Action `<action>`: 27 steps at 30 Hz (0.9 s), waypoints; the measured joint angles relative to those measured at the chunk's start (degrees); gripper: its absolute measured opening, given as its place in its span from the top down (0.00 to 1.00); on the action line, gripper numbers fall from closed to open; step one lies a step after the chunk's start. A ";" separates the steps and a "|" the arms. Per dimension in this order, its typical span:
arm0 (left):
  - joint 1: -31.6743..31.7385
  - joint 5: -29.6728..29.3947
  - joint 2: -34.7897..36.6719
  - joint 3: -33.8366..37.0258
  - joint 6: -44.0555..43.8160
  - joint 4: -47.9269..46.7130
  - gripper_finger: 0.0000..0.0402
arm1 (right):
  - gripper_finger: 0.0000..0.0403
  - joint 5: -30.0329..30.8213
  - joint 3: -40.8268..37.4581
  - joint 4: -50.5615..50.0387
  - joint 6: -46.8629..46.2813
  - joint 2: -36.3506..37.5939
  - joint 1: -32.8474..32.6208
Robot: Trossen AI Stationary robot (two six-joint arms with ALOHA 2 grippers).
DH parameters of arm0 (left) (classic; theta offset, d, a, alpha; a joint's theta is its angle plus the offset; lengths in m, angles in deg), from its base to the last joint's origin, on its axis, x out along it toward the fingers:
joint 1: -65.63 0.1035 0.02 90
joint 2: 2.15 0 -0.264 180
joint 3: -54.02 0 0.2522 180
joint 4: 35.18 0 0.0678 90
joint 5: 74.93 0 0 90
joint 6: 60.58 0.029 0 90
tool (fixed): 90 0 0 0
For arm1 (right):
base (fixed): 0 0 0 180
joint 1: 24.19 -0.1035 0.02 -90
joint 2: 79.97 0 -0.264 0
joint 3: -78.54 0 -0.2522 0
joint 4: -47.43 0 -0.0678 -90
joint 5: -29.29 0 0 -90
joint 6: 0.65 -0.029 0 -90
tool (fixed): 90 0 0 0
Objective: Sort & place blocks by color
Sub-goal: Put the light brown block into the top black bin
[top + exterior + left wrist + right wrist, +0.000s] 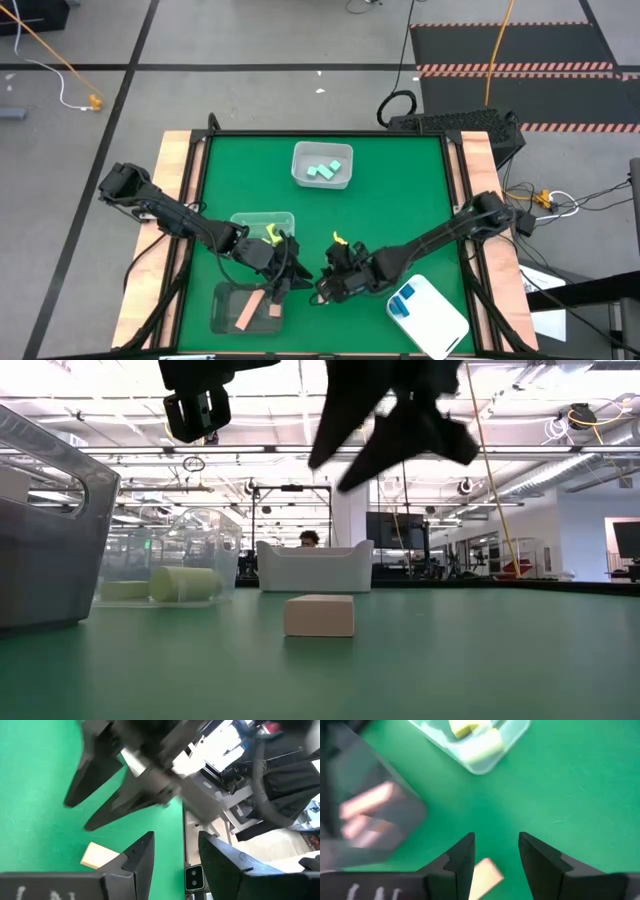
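Observation:
A tan-pink block (318,615) lies flat on the green table, between my two grippers; it also shows in the left wrist view (100,856) and the right wrist view (485,877). My right gripper (495,855) is open and hovers above the block, which shows between its fingertips but clear of them; it also shows in the high view (322,288). My left gripper (175,855) is open and empty just to the block's left (290,280). Both stand well above the table in the low view.
A dark clear tray (225,318) with tan-pink blocks stands at the near left. A clear tub (240,220) with yellow blocks is behind it. A white tub (300,165) with mint blocks stands far centre. A white tray (440,320) with blue blocks is near right.

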 joint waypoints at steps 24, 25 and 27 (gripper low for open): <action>-5.58 -0.06 0.00 0.00 -7.80 -0.45 0.62 | 0.37 -16.56 0.17 4.08 64.69 1.84 -0.29; -6.25 0.01 0.00 0.00 -7.64 -0.48 0.62 | 0.37 -16.66 0.17 3.94 70.66 1.53 -0.59; -7.50 1.14 0.00 0.00 -7.68 -0.37 0.62 | 0.37 -16.68 0.15 4.29 81.22 0.74 -0.87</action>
